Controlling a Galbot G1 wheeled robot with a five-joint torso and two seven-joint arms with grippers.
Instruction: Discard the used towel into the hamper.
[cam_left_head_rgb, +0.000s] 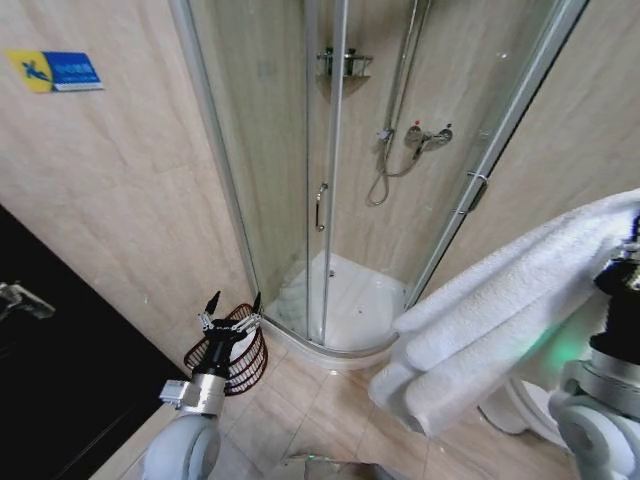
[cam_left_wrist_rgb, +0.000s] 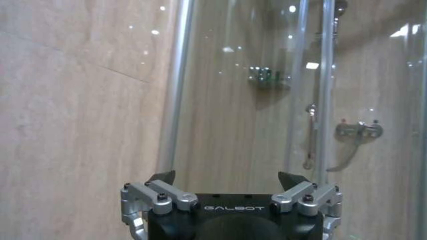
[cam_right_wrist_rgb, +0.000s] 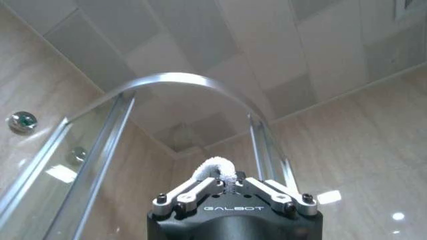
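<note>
R gripper (cam_right_wrist_rgb: 230, 186) clamps the towel (cam_left_head_rgb: 500, 320) by a small pinch, high up; L gripper (cam_left_head_rgb: 231, 312) spread, empty. Hamper (cam_left_head_rgb: 235, 355) on floor by wall (left of shower). Risk: towel slips or overhangs rim.

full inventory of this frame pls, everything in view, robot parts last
towel: 1, white, draped from the right gripper at the right side, hanging above the floor
hamper: 1, dark reddish-brown open-weave basket, on the floor against the wall, left of the shower, behind the left gripper
shower enclosure: 1, curved glass with silver frame, centre, in the corner
shower mixer and hose: 1, chrome, on the wall inside the enclosure
corner shelf: 1, chrome, high inside the enclosure
wall sign: 1, blue and yellow, upper left wall
left gripper: 1, black and silver, open, raised in front of the hamper
right gripper: 1, black and silver, shut on the towel
</note>
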